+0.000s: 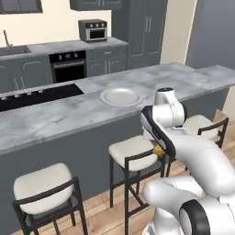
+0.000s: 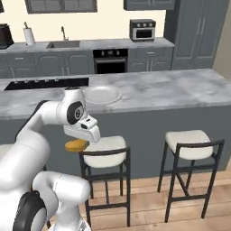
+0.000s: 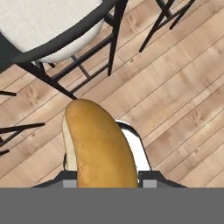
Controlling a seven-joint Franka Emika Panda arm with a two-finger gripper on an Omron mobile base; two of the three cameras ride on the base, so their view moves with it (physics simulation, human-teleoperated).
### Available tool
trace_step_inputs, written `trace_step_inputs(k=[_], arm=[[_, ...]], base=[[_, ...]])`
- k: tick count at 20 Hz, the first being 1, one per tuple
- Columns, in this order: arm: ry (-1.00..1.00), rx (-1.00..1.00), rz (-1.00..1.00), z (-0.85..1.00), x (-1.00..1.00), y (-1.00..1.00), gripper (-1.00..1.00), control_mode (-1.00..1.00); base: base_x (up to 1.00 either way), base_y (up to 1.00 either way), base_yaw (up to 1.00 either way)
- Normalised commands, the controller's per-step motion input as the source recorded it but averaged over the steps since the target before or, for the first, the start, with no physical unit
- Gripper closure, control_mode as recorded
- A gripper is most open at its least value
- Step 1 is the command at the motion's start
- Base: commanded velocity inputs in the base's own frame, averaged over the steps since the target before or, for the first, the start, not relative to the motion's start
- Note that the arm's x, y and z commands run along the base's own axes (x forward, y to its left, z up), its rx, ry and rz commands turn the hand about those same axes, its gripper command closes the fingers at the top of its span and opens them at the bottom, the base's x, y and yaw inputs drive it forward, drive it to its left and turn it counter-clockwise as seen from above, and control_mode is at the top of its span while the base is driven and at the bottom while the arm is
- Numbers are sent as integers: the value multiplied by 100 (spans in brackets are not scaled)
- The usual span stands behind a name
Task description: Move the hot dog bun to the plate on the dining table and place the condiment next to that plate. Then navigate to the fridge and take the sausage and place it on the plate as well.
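Observation:
My gripper is shut on the golden-yellow hot dog bun, held low in front of the dining table and above a stool seat. The bun lies lengthwise between the finger tips in the hand view, over the wood floor. From the left it shows as a small yellow patch under the hand. The round pale plate sits bare on the marble top, higher and farther than the bun, and it appears again as the plate just beyond my wrist. A tall grey cupboard stands shut at the back. The condiment and the sausage are out of view.
Cushioned stools line the near side of the table, one right below the hand. A black cooktop is set into the top at the left. Oven, toaster oven and sink line the back wall.

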Motion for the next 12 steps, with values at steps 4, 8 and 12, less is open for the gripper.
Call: trace_step_inputs(k=[4,8,12], arm=[[0,0,0,0,0,0,100,100],[0,0,0,0,0,0,100,100],[0,0,0,0,0,0,100,100]], base=[[66,-42,52],[62,-41,54],[60,-67,40]])
